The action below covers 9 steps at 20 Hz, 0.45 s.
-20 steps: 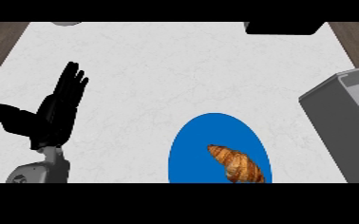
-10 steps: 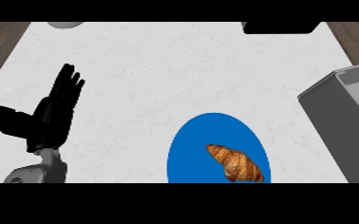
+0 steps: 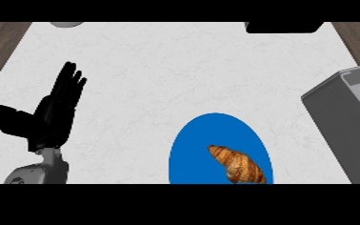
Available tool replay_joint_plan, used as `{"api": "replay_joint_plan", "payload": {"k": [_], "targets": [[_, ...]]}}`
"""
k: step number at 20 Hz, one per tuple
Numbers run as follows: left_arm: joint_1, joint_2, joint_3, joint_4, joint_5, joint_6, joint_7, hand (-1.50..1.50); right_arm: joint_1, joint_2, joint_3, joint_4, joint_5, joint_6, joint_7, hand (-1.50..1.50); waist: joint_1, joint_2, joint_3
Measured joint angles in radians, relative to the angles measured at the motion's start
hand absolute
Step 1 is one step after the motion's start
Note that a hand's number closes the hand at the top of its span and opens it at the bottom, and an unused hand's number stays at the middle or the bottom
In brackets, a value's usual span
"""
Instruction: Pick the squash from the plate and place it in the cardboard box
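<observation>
A blue plate (image 3: 199,145) lies at the counter's near edge, right of the middle. On its right half rests a brown, ridged item (image 3: 237,165) that is crescent-shaped and looks like a croissant rather than a squash. A grey box (image 3: 339,119) stands at the right edge, only partly in view. At the left, well away from the plate, my left hand (image 3: 53,117) rests open with its fingers straight and pointing up. My right hand does not show.
A black object (image 3: 284,27) sits at the counter's far edge on the right. A grey round object (image 3: 66,24) is cut off at the far left. The white counter top (image 3: 175,71) spreads between hand, plate and box.
</observation>
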Motion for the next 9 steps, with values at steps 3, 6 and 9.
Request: {"api": "replay_joint_plan", "payload": {"k": [3, 6, 9], "targets": [[0.022, -0.005, -0.009, -0.022, -0.005, 0.000, 0.000, 0.00, 0.039, -0.036, -0.045, 0.029, -0.060, 0.017, -0.016, -1.50, 0.002, 0.001, 0.000], [0.014, 0.003, 0.003, -0.010, 0.003, -0.008, -0.001, 0.00, 0.073, -0.080, -0.075, 0.095, -0.108, 0.038, -0.067, -1.50, 0.003, 0.001, 0.000], [0.005, -0.009, -0.004, 0.006, -0.005, -0.002, -0.017, 0.00, 0.114, -0.111, -0.094, 0.157, -0.140, 0.054, -0.124, -1.50, 0.004, 0.002, 0.000]]}}
